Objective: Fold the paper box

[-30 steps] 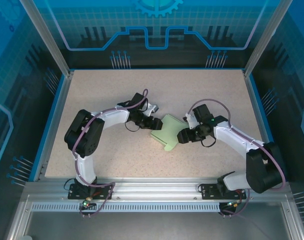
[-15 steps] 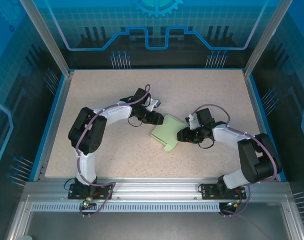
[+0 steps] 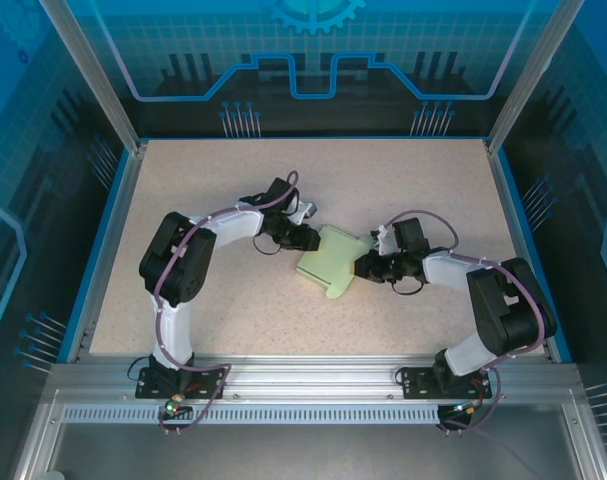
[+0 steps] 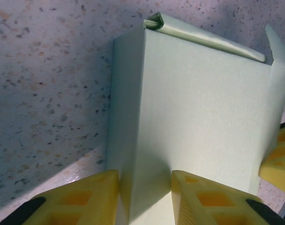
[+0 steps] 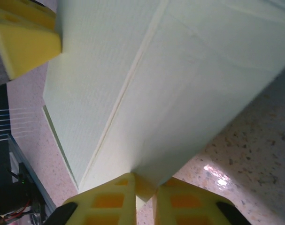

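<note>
Paper box (image 3: 329, 266) shifted slightly left; left fingers (image 4: 103, 196), right fingers (image 5: 112, 200) both pinch edges

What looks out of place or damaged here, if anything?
Nothing is torn or spilled. The paper box sits skewed to the table's edges, right fingers pinching one edge, left fingers straddling another. One end flap is curled into a roll instead of lying flat.

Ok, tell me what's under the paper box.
The speckled table lies under the paper box. The left gripper and the right gripper pinch the box from opposite sides. The patch directly beneath the cardboard is covered, so anything flat there can't be seen.
</note>
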{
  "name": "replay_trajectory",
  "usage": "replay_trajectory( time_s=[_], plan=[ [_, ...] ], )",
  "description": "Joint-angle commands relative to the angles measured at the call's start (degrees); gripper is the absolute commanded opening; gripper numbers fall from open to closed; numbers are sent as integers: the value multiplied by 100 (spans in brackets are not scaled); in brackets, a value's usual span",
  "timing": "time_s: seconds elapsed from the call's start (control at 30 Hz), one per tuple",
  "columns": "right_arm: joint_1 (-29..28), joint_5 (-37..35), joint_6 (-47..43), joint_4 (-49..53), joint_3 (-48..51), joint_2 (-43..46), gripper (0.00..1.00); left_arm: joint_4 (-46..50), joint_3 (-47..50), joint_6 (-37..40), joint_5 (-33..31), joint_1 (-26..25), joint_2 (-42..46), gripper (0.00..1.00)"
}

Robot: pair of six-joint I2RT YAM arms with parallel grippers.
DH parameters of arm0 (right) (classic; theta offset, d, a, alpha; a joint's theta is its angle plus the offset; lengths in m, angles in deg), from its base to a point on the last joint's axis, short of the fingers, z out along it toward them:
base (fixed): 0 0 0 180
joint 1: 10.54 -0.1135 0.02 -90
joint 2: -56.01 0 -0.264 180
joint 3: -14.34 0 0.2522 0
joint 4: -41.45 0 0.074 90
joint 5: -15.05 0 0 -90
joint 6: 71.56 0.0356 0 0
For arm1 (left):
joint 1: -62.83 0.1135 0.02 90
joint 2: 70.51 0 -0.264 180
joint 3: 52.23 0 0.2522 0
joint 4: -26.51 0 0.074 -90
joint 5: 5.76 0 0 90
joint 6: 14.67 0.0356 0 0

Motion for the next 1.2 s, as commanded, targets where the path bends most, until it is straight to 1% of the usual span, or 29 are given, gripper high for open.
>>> replay_trajectory(
  time_s=[0.0,0.2,0.63,1.07,1.17],
  plan=[
    [10,365,195,-806,19,-9,10,69,249,-124,191,-87,-15,33],
    [2,521,395,-1059,11,225,6,-92,448,-274,256,-87,87,30],
    [-63,512,570,-1011,-98,696,5,-294,538,-522,516,-85,127,29],
    [-154,378,469,-574,-330,1009,5,-434,510,-636,688,-83,27,32],
    [-157,348,454,-508,-341,1061,5,-451,476,-651,732,-84,-9,34]
  ],
)
